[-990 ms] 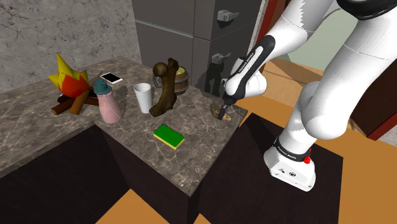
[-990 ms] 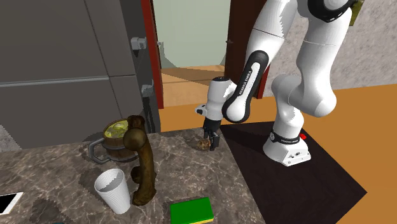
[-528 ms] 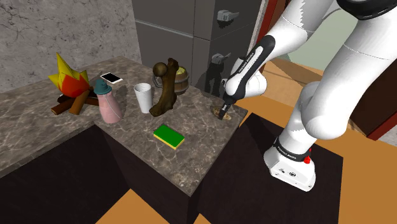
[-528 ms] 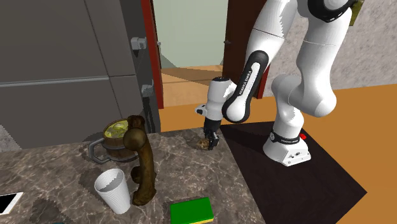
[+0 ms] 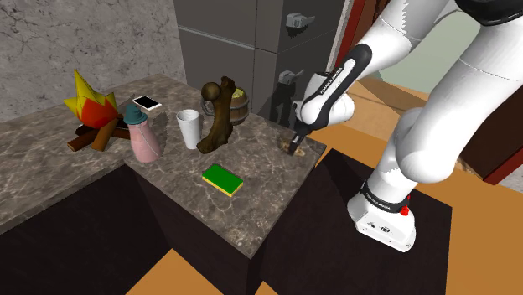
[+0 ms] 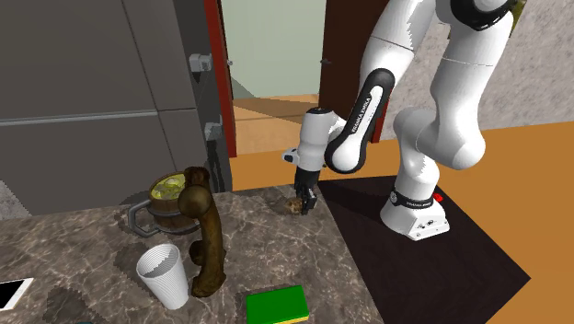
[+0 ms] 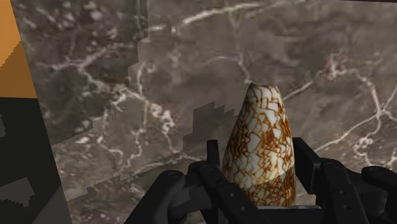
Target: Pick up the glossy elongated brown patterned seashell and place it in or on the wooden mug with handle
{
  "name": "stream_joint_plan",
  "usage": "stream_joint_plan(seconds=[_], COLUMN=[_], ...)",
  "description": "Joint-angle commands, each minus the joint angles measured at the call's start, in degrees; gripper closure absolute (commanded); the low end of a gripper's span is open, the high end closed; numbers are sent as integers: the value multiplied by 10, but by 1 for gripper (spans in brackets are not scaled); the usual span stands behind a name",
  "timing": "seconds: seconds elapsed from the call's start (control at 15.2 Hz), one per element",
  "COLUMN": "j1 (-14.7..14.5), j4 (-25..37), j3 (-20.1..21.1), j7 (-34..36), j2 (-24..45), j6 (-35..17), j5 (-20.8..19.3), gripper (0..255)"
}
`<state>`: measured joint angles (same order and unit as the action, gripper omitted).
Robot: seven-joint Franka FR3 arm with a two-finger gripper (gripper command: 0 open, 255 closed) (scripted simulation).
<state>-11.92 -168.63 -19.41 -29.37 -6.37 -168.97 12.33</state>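
A big white arm (image 5: pixel 436 126) bends down over a dark stone counter (image 5: pixel 268 180). On the counter stands a wooden mug (image 5: pixel 237 102) with a handle and something yellow-green inside, and I tell where everything is from that mug. A toy campfire (image 5: pixel 92 113) sits far from the mug, toward the shoulder view's left. A tall brown bone shape (image 5: pixel 218 117) stands just beside the mug, in front of it. A pink bottle (image 5: pixel 142 134) with a blue-green top is farther from the mug than the bone. A green sponge (image 5: pixel 222 178) lies well in front of the mug. A white cup (image 5: pixel 188 128) stands near the mug, by the bone. A phone (image 5: pixel 147 102) lies far off, by the campfire. The black gripper (image 6: pixel 304 204) pinches the brown and white patterned seashell (image 7: pixel 259 146) between its two fingers, well apart from the mug, toward the shoulder view's right, low at the counter's end.
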Motion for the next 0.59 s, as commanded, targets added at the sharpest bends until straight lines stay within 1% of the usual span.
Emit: stream_joint_plan(seconds=[0.0,0.2,0.53], j1=[26,55,82], j4=[-3,-4,-1], j3=[14,32,52], j7=[35,65,91], j2=[-26,-64,-123], j6=[22,58,120], j5=[-49,-88,-120], gripper=[255,255,255])
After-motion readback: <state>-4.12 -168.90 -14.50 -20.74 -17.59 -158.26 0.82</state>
